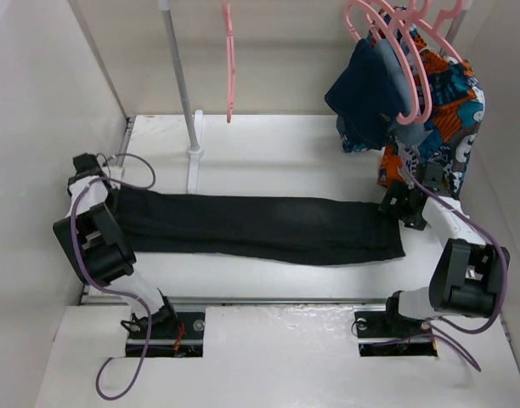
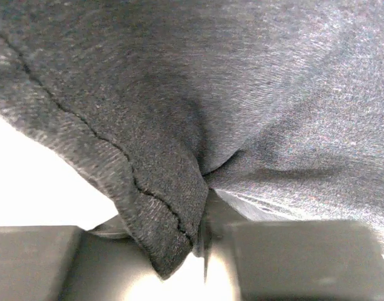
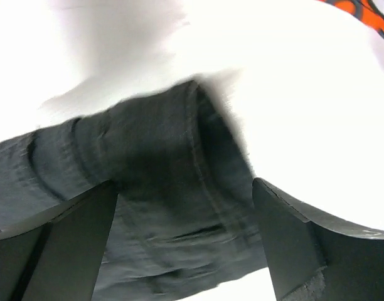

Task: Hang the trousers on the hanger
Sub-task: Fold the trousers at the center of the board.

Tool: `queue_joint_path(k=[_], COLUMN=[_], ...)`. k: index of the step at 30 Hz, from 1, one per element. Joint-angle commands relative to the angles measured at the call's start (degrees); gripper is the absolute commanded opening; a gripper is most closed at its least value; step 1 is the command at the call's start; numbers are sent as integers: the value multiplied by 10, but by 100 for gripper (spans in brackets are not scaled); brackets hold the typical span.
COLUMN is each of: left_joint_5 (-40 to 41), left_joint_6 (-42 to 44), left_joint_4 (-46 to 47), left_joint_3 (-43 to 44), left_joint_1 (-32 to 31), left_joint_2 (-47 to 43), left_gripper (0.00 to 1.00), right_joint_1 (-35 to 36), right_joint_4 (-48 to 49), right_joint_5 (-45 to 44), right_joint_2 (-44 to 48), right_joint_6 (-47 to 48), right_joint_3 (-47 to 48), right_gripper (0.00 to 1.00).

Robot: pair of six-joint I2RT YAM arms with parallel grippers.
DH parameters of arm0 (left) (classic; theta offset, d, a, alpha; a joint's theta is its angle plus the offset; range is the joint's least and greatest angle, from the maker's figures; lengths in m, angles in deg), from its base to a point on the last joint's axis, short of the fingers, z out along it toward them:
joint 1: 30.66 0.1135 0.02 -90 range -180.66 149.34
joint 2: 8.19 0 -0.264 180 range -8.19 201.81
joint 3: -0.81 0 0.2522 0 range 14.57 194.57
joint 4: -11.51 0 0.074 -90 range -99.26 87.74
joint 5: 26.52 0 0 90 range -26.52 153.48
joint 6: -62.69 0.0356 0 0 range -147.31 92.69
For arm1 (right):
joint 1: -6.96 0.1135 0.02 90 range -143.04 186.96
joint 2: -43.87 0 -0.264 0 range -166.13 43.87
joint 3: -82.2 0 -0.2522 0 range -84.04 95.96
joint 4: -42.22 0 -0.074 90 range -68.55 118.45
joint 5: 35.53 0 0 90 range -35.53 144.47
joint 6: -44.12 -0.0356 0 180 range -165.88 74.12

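Observation:
The black trousers [image 1: 260, 225] lie flat across the table, legs side by side, running from left to right. At their left end, my left gripper [image 1: 103, 187] is low on the cloth. In the left wrist view its fingers [image 2: 292, 257] are slightly open around a fold of the trousers [image 2: 242, 94]. My right gripper [image 1: 398, 208] hovers at the trousers' right end. Seen from the right wrist, it [image 3: 182, 185] stands open, with a stitched end of the trousers [image 3: 160, 163] lying between its wide fingers [image 3: 298, 238]. The single pink hanger [image 1: 230, 64] hangs at the back, left of centre.
A grey rack pole [image 1: 179, 68] rises from the table at the back left. At the back right hang bunched pink hangers [image 1: 396, 51] carrying a navy garment [image 1: 366, 93] and an orange-blue patterned cloth [image 1: 447, 110], just behind my right gripper. White walls close in on both sides.

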Motion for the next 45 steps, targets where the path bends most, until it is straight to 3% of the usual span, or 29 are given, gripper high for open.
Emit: queue_joint_path(k=[1,5,7,10,12,16,26,29,35,38,41,43,44,45], left_joint_5=[30,-4,-4,10,17,17,43,43,33,22,15,-19,-31,-51], left_joint_6=[3,25,25,18,11,6,-35,-35,-33,-25,-25,-19,-18,-13], left_joint_4=[52,-2,-2,-8,-25,-49,69,82,129,145,145,109,91,74], left_joint_3=[38,8,-42,-84,-95,-116,-139,-129,-151,-158,-158,-153,-136,-128], left_joint_1=[7,7,7,7,7,13,13,13,13,13,13,13,13,20], left_joint_2=[-3,-28,-51,-85,-107,-118,-48,-32,-31,-53,-79,-95,-108,-113], left_gripper=[17,74,82,82,82,71,79,79,79,79,79,80,80,80], right_joint_1=[8,2,2,2,2,10,15,15,15,15,15,15,15,15], right_joint_4=[7,-28,-39,-65,-76,-76,-108,-86,-46,-23,7,7,7,-1], right_joint_5=[-18,-23,-17,3,26,44,49,66,3,30,42,37,26,20], right_joint_2=[40,111,155,203,227,312,343,320,271,232,214,214,221,221], right_joint_6=[-19,-50,-71,-109,-135,-232,-290,-308,-287,-287,-299,-305,-305,-305], right_joint_3=[13,-25,-44,-80,-110,-170,-240,-265,-234,-241,-256,-256,-249,-249], right_gripper=[93,96,96,96,90,64,79,82,85,85,73,58,38,29])
